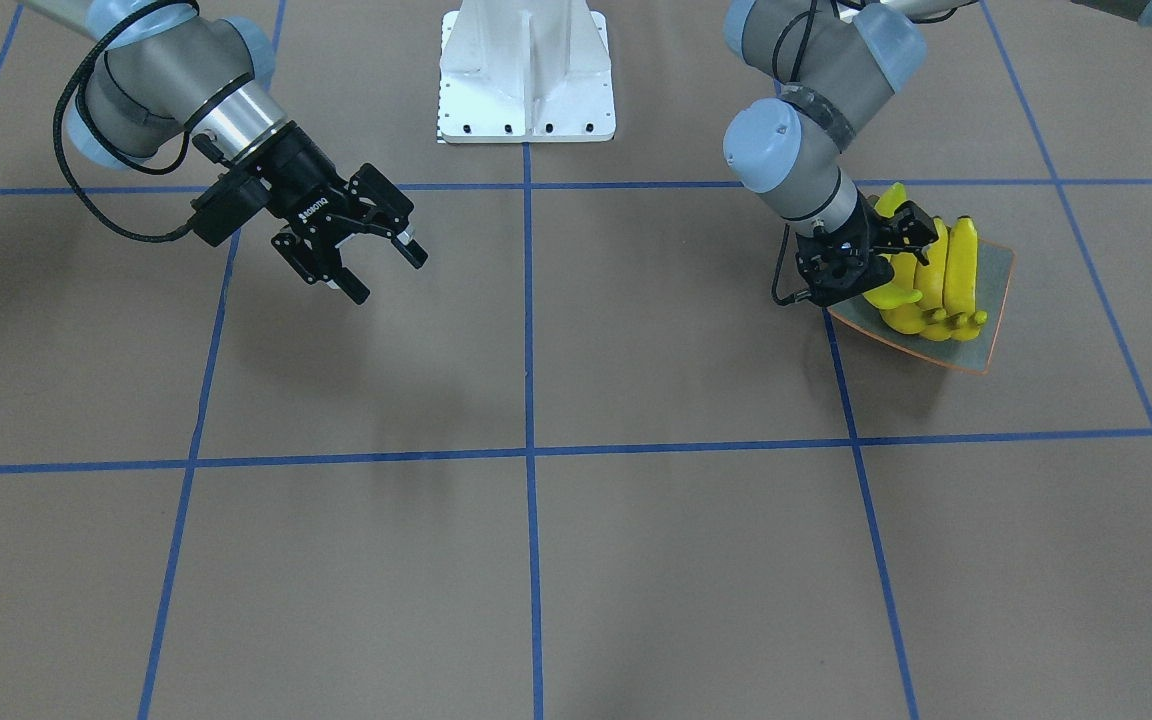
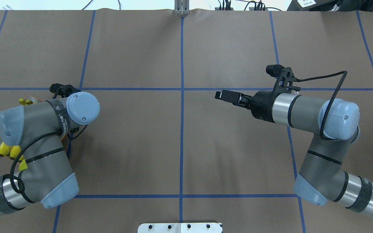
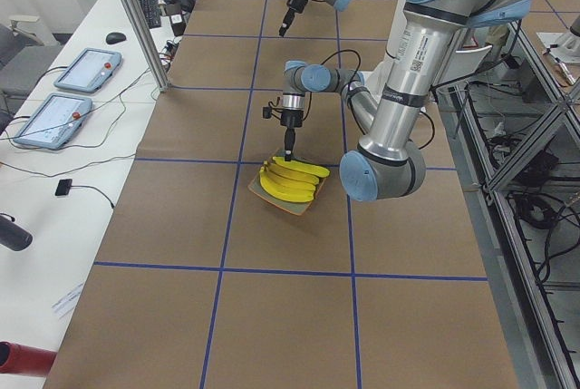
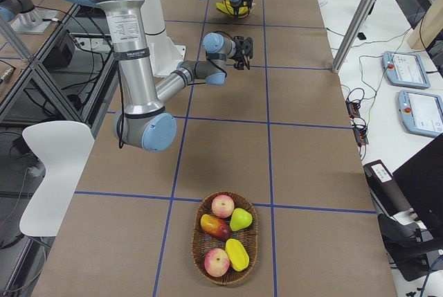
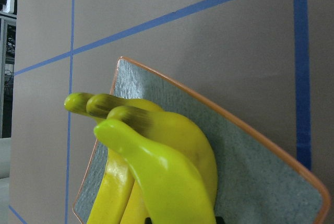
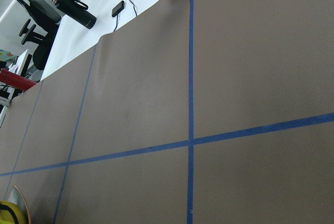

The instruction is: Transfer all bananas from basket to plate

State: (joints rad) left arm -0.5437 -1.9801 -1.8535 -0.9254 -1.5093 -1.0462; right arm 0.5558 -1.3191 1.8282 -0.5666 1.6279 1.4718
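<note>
Left wrist-mounted view looks down at a slant on the plate (image 5: pixel 250 177), grey-blue with a thin orange rim. It lies on the brown desk (image 1: pixel 636 560), just beside a crossing of blue tape lines (image 5: pixel 301 67). The bananas (image 5: pixel 112 182) are heaped on it side by side, and you can count four ends pointing the same way. The top banana (image 5: pixel 167 177) rides on the others and runs up toward the lens. At the bottom edge of that view a dark sliver shows on either side of it, so the fingers of the left gripper (image 1: pixel 876 258) are open around that one banana.

In the front-facing view you find the plate on the right, in the far half of the desk. The left gripper sits low over the left side of the heap, with one yellow end poking out beyond it on the far side.

The right gripper (image 1: pixel 388 275) hangs above the desk at the left of that view, well apart from the plate. Its fingers are spread wide.

In the exterior right view the basket (image 4: pixel 196 240) sits near the camera at the robot's right end of the desk, well apart from the plate. You see five pieces of round or stubby fruit (image 4: pixel 223 206) in it, red, green and yellow.
</note>
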